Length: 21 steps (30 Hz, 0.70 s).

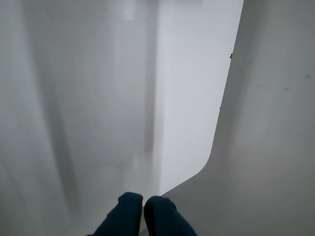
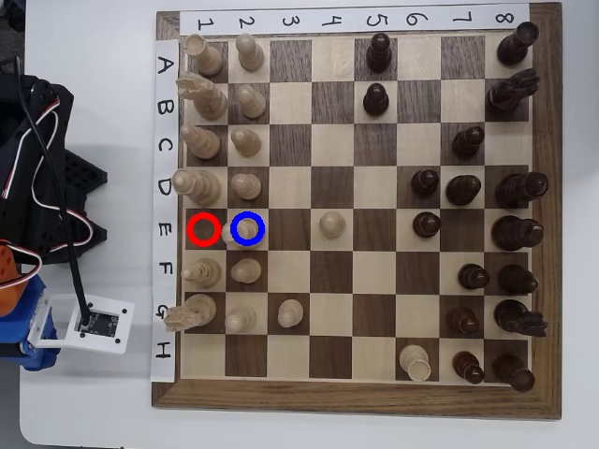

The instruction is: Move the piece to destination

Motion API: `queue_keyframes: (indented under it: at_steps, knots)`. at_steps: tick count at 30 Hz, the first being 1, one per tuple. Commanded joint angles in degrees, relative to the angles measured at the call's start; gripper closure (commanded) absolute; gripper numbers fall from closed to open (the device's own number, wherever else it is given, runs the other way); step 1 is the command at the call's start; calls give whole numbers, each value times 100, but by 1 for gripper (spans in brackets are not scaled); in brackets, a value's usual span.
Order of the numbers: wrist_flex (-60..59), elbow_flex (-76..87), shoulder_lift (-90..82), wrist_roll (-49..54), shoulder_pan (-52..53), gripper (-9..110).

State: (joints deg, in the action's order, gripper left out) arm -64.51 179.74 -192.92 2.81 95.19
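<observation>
In the overhead view a pale cream piece stands inside the blue ring, on the light destination square in row E, column 2. The dark square beside it under the red ring holds nothing. In the wrist view my gripper shows only as two dark blue fingertips pressed together at the bottom edge, with nothing between them. That view faces a blank white surface and shows no board. The arm is folded at the left of the overhead view, off the board.
Pale pieces fill columns 1 and 2, and three more stand further out. Dark pieces crowd the right side. A white camera mount and cables are attached to the arm, left of the board.
</observation>
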Motion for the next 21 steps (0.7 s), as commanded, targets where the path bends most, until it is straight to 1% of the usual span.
queue_keyframes:
  at_steps: [1, 21]
  knots:
    - [308, -35, -343, 149, -123, 101]
    - [308, -35, -343, 70, -44, 101]
